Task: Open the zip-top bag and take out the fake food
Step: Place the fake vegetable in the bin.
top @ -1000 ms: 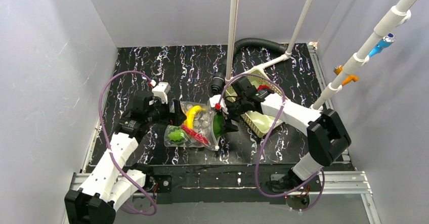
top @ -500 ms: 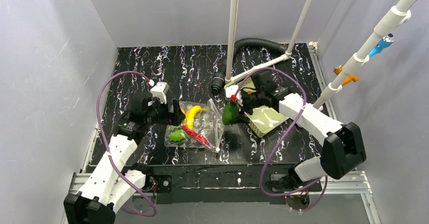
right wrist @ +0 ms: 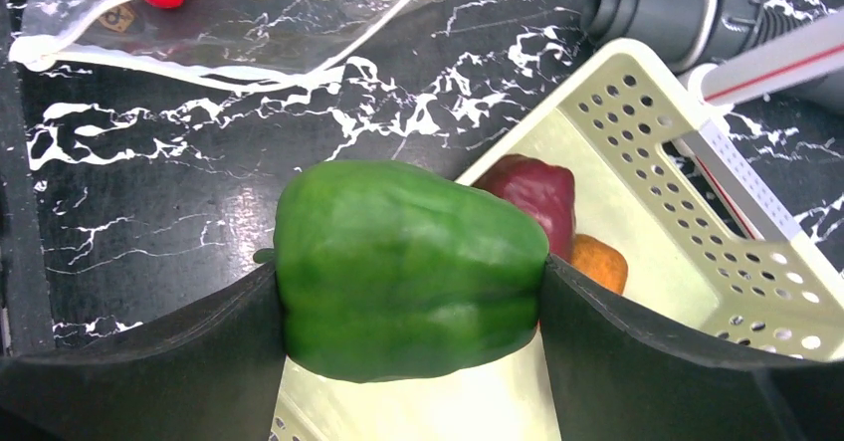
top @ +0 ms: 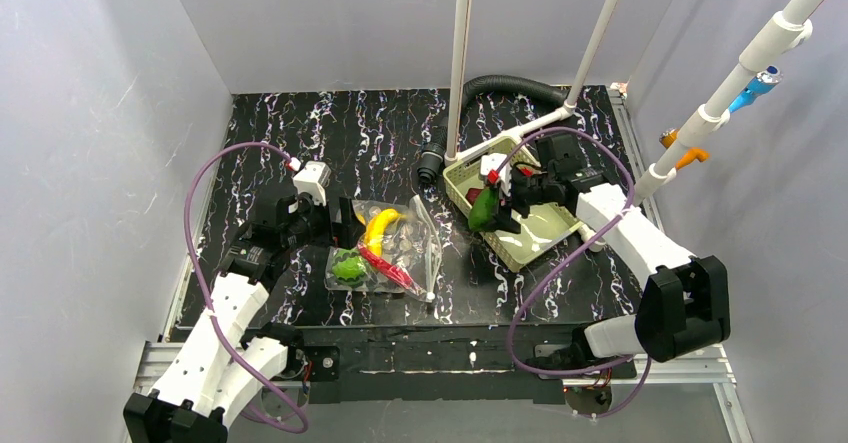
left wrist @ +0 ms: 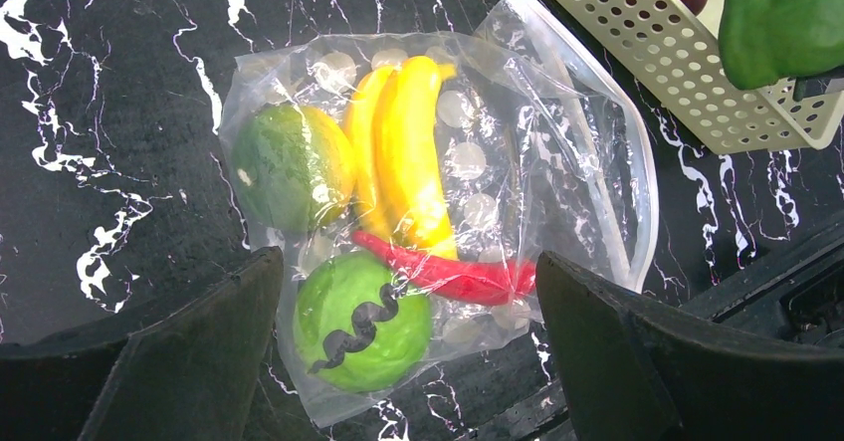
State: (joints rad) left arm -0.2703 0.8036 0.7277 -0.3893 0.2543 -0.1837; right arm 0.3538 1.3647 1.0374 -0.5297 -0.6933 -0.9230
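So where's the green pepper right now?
The green pepper is right of centre in the top view, clamped in the right gripper over the edge of the basket, near the dark red fruit.

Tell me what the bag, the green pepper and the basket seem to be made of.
The zip-top bag looks like thin clear plastic film, glossy: it creases and glares. The green pepper is likely moulded plastic, smooth with soft highlights. The basket seems rigid pale green plastic, fairly matte, with regular rows of holes.
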